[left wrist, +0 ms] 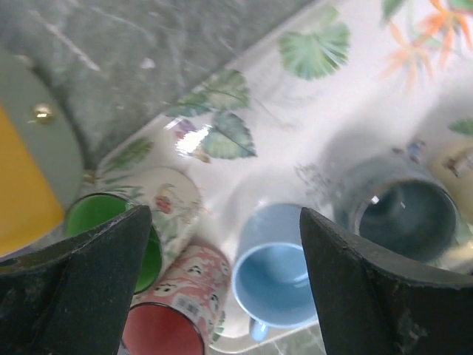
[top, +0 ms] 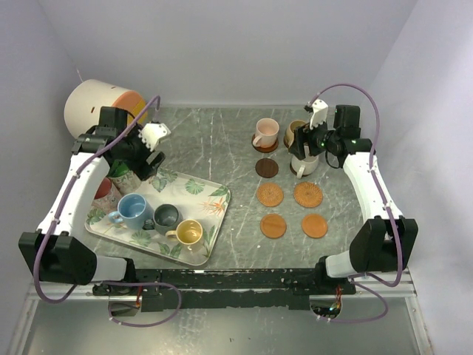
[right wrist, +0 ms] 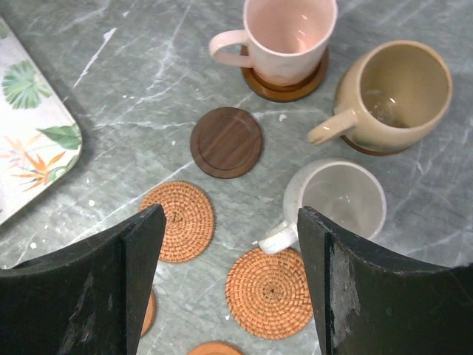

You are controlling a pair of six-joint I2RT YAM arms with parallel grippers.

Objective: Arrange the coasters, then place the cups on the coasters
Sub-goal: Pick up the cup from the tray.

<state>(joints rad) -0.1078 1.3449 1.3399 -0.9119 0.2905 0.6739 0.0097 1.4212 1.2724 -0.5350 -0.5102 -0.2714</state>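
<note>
Nearest the camera, the left arm's base (top: 59, 259) and the right arm's base (top: 377, 248) sat at the near edge of the grey marbled surface (top: 222, 140).

Left side: the left gripper (left wrist: 224, 214) hung over the far-left part of the leaf-print tray (top: 211, 196), jaws spread wide and holding nothing. Seen from its wrist, the light blue cup (left wrist: 277, 288) stood below the gap between them. The dark grey cup (top: 166, 217) stood just right of the blue one, and the yellow cup (top: 188, 233) stood nearer and further right. The green cup (left wrist: 111, 229) and the red cup (left wrist: 162, 333) stood side by side at the tray's left end, largely hidden by the arm from above. A white-and-orange cylinder (top: 96, 107) lay in the far left corner.

Right side: the right gripper (right wrist: 230, 214) hovered over the far-right group, jaws well apart and gripping nothing. The cream cup (right wrist: 336, 200) stood below it; whether a coaster lay under this cup could not be told. The pink cup (right wrist: 284, 37) rested on a reddish-brown coaster (right wrist: 288, 89), and the tan-brown cup (right wrist: 392, 92) on another whose edge barely showed. Five coasters lay bare: the dark brown coaster (right wrist: 226, 142) just near of the pink cup, then the left woven coaster (top: 270, 195) and the right woven coaster (top: 308, 194), then the left smooth coaster (top: 273, 225) and the right smooth coaster (top: 314, 225) nearest.
</note>
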